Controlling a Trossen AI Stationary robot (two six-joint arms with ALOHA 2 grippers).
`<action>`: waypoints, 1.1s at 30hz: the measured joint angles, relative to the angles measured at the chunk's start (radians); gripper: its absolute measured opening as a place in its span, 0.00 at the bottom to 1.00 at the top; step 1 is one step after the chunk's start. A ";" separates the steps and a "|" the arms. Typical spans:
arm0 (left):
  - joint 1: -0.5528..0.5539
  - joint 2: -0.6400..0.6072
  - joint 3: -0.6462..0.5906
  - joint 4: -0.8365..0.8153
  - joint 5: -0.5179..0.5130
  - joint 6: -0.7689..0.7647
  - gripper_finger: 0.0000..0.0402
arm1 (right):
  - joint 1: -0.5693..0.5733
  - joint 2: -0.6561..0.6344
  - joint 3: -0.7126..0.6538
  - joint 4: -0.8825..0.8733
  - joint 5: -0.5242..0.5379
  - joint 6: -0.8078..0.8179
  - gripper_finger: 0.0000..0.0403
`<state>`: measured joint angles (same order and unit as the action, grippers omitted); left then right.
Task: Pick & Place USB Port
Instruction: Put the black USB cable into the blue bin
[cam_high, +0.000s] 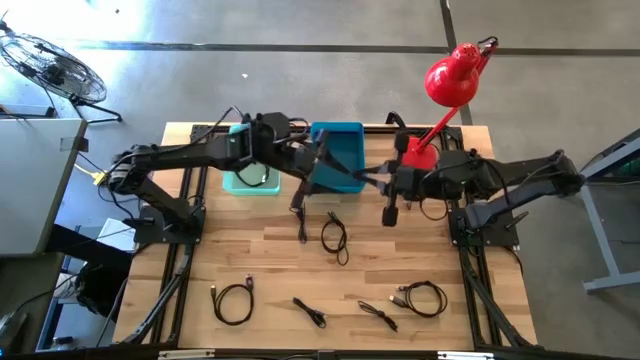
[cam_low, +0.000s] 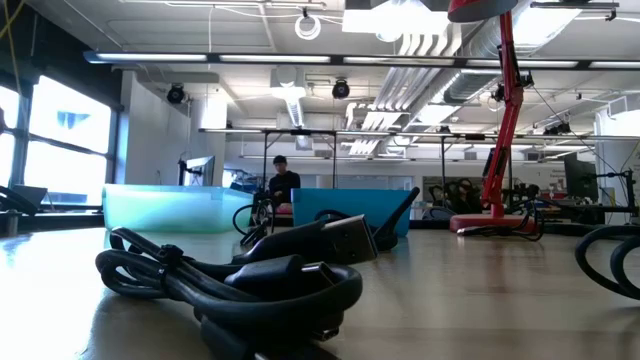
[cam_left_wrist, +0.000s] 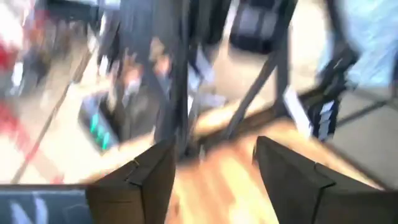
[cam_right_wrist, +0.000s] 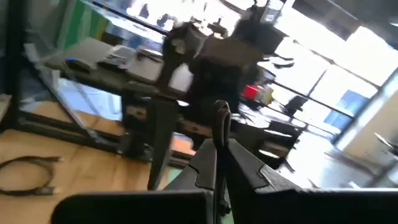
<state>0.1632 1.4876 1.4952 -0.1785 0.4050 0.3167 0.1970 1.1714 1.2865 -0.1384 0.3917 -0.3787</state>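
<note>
Two dark gripper fingers (cam_right_wrist: 214, 165) pressed together around a thin black cable end (cam_right_wrist: 221, 112) that sticks up between them. Beyond them stands the other dark robot arm (cam_right_wrist: 205, 68). A coiled black cable (cam_right_wrist: 28, 174) lies on the pale wooden table (cam_right_wrist: 68, 155).

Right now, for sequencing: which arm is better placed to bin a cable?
Right, likely: the right gripper looks shut on a cable near the blue bin; the left gripper has open, empty jaws.

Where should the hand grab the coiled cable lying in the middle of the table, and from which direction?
Grip the coiled cable across the bunched strands of its loop, coming straight down from above. It lies flat on the table with open wood around it, so the fingers could likely straddle the narrow bundle.
</note>
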 joint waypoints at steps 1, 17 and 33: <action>0.007 -0.019 0.000 -0.067 -0.049 -0.001 0.55 | 0.000 -0.019 0.000 -0.034 0.034 0.011 0.01; 0.013 -0.367 0.000 -0.653 -0.694 0.087 0.54 | -0.364 0.091 0.000 -0.275 -0.304 0.537 0.01; 0.013 -0.339 0.000 -0.835 -0.712 0.041 0.54 | -0.587 0.412 0.001 -0.194 -0.477 0.618 0.01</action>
<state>0.1764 1.1490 1.4948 -1.0140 -0.3065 0.3580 -0.3899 1.5839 1.2873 -0.3324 -0.0848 0.2394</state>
